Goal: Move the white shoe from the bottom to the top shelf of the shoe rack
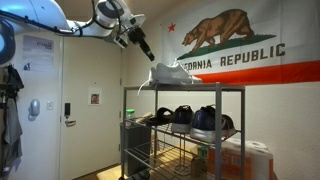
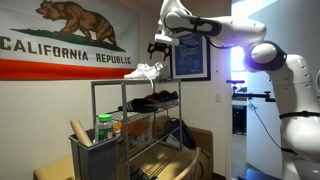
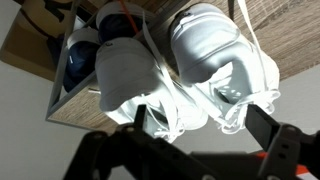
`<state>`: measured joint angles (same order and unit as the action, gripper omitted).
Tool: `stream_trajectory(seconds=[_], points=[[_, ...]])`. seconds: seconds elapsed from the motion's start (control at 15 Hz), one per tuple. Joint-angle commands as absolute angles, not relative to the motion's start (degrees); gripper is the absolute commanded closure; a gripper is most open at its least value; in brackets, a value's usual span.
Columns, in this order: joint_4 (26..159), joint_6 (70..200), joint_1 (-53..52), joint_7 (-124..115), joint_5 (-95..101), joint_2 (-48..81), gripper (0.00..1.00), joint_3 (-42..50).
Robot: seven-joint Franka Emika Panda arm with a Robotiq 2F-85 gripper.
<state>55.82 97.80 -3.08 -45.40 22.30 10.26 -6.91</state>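
The white shoe [image 1: 172,73] lies on the top shelf [image 1: 200,89] of the shoe rack [image 1: 241,130], toward the 9 o'clock end of that tier in an exterior view and nearer the middle in another [image 2: 145,72] — so the main move looks done. The tool [image 1: 146,44] hangs in the air at about 10 o'clock from the shoe, apart from it. In the wrist view the tool [image 3: 195,125] shows its two dark fingers [image 3: 262,128] spread wide with nothing clamped between them; loose laces lie in the gap, but I cannot tell that they are caught. That view looks down at a slant on white uppers [image 3: 125,80], and a second white rounded form [image 3: 215,50] sits at 2 o'clock from the first; it may be the matching sneaker, though I cannot be sure. Dark shoes [image 1: 190,118] fill the tier below. By my reading, what remains is only to pull the arm clear, provided the shoe sits fully on the shelf and does not overhang the rim.
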Motion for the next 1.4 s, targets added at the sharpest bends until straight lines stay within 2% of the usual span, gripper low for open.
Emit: stream_trajectory(seconds=[0.0, 0.27, 0.53, 0.87, 1.33], points=[[57.5, 91.9, -4.5, -44.4, 23.4, 6.4, 0.0, -7.5], [57.1, 75.2, -7.1, -40.4, 22.3, 3.5, 0.0, -9.2], [65.9, 66.5, -8.2, -36.4, 18.8, -2.4, 0.0, -10.7], [81.7, 73.6, -7.8, -21.2, 13.3, -9.5, 0.0, -8.5], [103.0, 94.0, -7.2, 2.9, 7.9, -18.4, 0.0, -2.8]])
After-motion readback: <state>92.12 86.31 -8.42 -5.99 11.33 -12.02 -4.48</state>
